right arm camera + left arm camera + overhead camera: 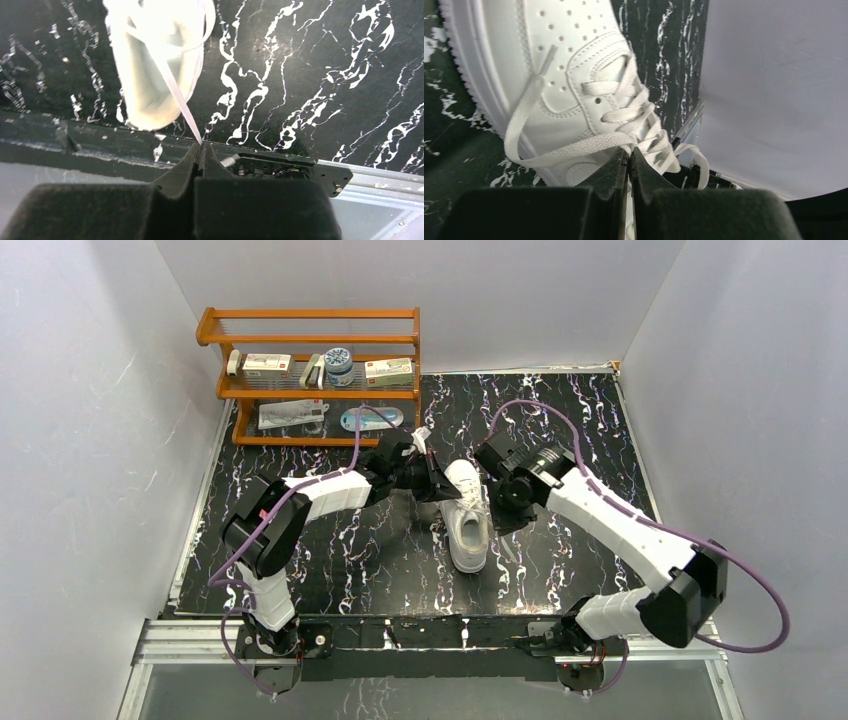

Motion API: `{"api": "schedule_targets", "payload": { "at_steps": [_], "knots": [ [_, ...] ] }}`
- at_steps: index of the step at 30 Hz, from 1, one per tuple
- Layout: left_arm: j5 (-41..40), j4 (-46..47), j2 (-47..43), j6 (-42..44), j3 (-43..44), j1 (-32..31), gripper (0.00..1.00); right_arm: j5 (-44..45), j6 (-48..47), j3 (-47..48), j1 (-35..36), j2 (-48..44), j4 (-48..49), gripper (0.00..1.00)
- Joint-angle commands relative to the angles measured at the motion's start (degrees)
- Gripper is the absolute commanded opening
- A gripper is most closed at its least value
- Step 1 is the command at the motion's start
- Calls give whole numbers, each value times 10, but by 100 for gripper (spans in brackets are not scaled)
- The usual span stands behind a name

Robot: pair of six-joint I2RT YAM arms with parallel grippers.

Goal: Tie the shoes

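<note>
The white sneaker [467, 518] lies in the middle of the black marbled table, toe toward the back. It fills the left wrist view [549, 75] and shows from above in the right wrist view [150, 65]. My left gripper [437, 483] is at the shoe's left side by the toe end, shut on a white lace [574, 147] that loops down beside the sole. My right gripper [508, 502] is at the shoe's right side, shut on the other lace [180, 100], which runs taut from the shoe to my fingertips.
An orange wooden rack [310, 375] with small boxes and a jar stands at the back left. White walls close in the left, back and right sides. The metal rail [430, 632] with the arm bases runs along the near edge.
</note>
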Motion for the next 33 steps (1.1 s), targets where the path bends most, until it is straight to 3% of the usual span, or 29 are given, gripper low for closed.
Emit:
{"api": "schedule_targets", "payload": {
  "at_steps": [1,5,6,7,8,12,17,23,27,33],
  "knots": [
    [-33,-59,-42,38,7,-3,5,62,8,21,-13,35,-8,0],
    [-82,-116,-90,69,-2,-3,36,61,-24,8,-35,24,11,0],
    [-93,-132,-104,80,-6,-3,63,52,-32,3,-40,18,19,0],
    [-108,-158,-118,94,-7,-3,78,44,-40,-2,-42,12,28,0],
    [-119,-170,-132,104,-12,-3,81,36,-45,-6,-44,7,36,0],
    [-165,-231,-181,100,-35,3,82,26,-56,-22,-50,1,49,0],
    [-165,-188,-180,-55,-78,29,76,43,-62,-27,-54,2,34,0],
    [-196,-87,-108,-285,-92,32,73,48,-64,-35,-59,-18,31,0],
    [-200,-66,-44,-365,-68,31,65,44,-65,-41,-59,-33,32,0],
    [-228,-86,-18,-434,-54,31,52,33,-59,-34,-60,-37,40,0]
  ]
}}
